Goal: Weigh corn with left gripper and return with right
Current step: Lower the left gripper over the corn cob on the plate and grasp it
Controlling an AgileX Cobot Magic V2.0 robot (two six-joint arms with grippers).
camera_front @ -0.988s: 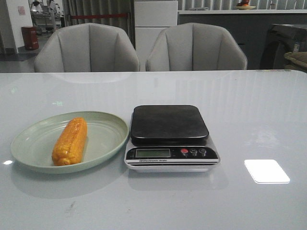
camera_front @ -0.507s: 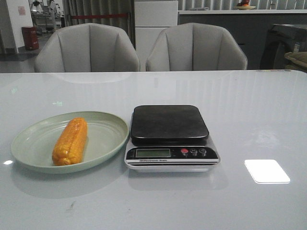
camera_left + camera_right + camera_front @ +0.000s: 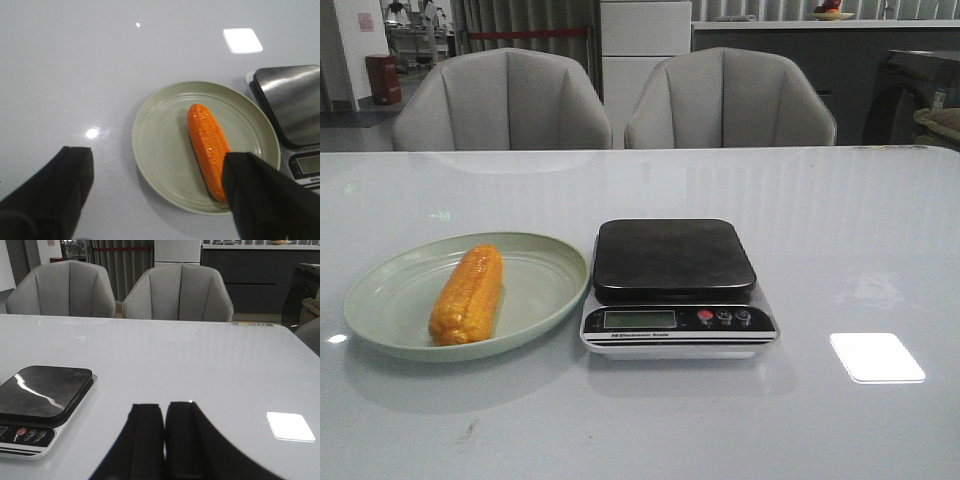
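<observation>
**Nothing on the table moved since earlier frames**

Corn [image 3: 467, 295] lies on the plate [image 3: 535, 255], lower left of front view, beside the scale [image 3: 675, 285]. Left gripper [image 3: 155, 192] wide open above the plate, holding nothing. Right gripper [image 3: 164, 430] closed, fingers together, empty, right of scale.

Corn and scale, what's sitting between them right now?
Only the green plate's rim and a sliver of table; the front view shows nothing else between corn and scale.
</observation>
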